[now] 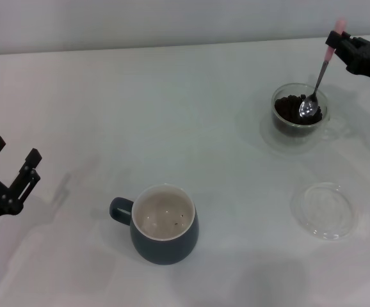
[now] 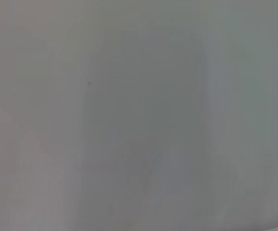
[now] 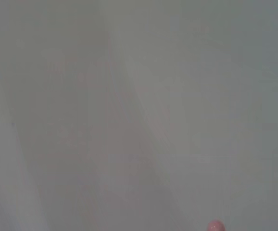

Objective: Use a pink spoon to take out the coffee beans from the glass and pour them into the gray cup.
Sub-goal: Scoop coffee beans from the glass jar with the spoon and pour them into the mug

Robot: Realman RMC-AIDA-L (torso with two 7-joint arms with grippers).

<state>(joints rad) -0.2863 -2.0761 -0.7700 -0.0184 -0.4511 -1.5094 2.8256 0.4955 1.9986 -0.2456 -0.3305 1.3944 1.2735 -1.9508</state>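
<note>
At the far left of the head view, the left end effector (image 1: 12, 163) hovers low over the white tabletop (image 1: 172, 109), its two dark fingers spread apart and holding nothing, well away from every object. Its own wrist view shows only blank pale surface.

Nearer the middle and toward the front stands the gray cup (image 1: 164, 225), upright, its small loop handle pointing toward the robot's left. The cream inside looks almost bare, with just a few tiny dark specks on the bottom.

Farther right and toward the front lies a flat clear saucer (image 1: 324, 210), on the tabletop and apart from the other things.

Behind it, toward the back right, sits the glass (image 1: 299, 114), upright, with the coffee beans (image 1: 290, 107) heaped dark inside it. The pink spoon (image 1: 317, 83) slants down into the glass, its shiny bowl resting at the beans near the rim, its pink handle end rising up and to the right.

At the top right corner the right end effector (image 1: 333, 41) is clenched on that pink handle. The right wrist view shows only pale surface and the pink handle tip (image 3: 216, 226) at its edge.
</note>
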